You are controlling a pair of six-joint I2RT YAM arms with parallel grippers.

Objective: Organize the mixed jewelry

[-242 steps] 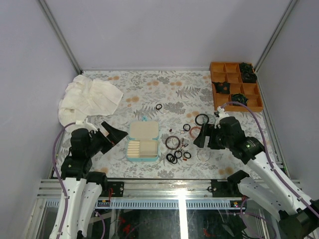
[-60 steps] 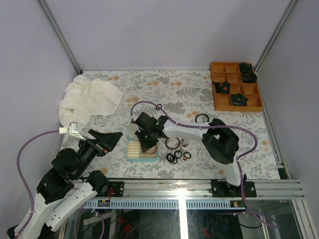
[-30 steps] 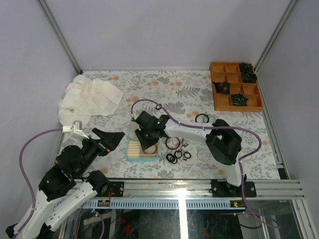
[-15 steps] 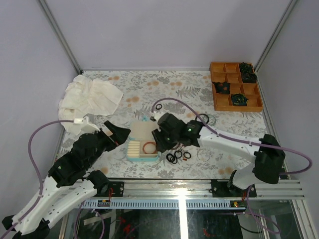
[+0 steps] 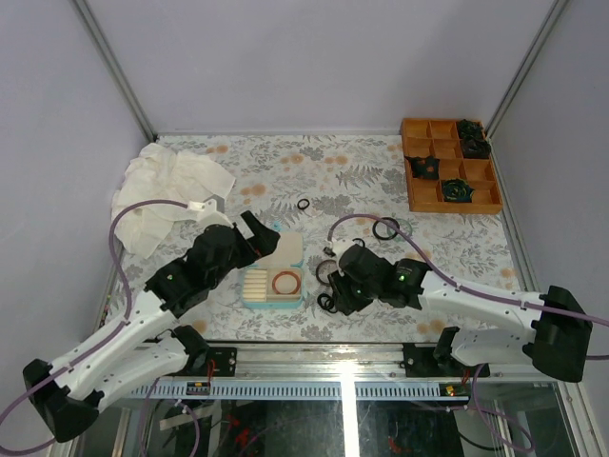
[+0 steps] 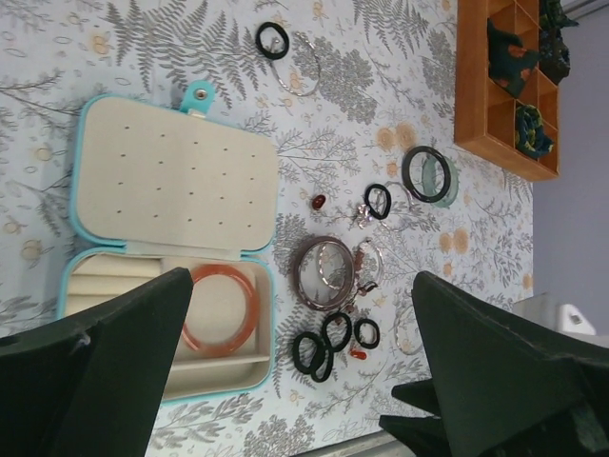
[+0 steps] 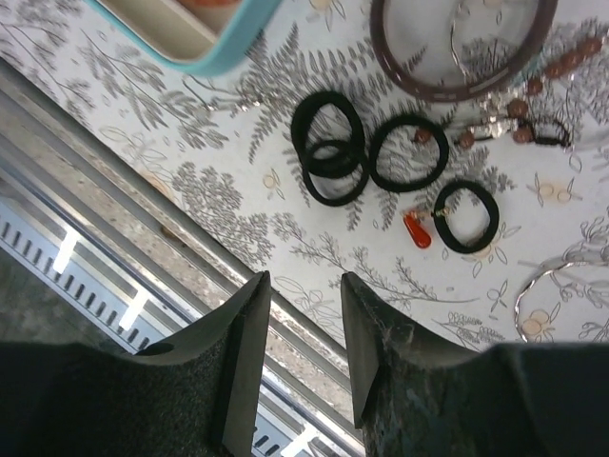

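The teal case [image 5: 276,246] lies open mid-table, and a reddish-brown bangle [image 5: 273,282] lies in its lower tray. In the left wrist view the case [image 6: 171,181] and the bangle [image 6: 255,305] show from above. Loose jewelry lies right of the case: a dark brown bangle [image 6: 299,283], black rings [image 6: 301,354] and a black bangle [image 5: 385,228]. My left gripper [image 5: 257,233] hovers over the case's left side, wide open and empty [image 6: 300,381]. My right gripper [image 5: 335,288] is open and empty [image 7: 303,278], just near of the black rings [image 7: 332,172].
An orange compartment tray [image 5: 409,167] with dark clumps stands at the back right. A white cloth [image 5: 171,186] lies at the back left. A small black ring [image 5: 304,204] lies beyond the case. The table's near edge rail [image 7: 143,257] runs just near of my right fingers.
My right gripper has moved right and nearer, off the case to the black rings. The reddish-brown bangle lies in the case. My left arm has reached forward over the case's left side.
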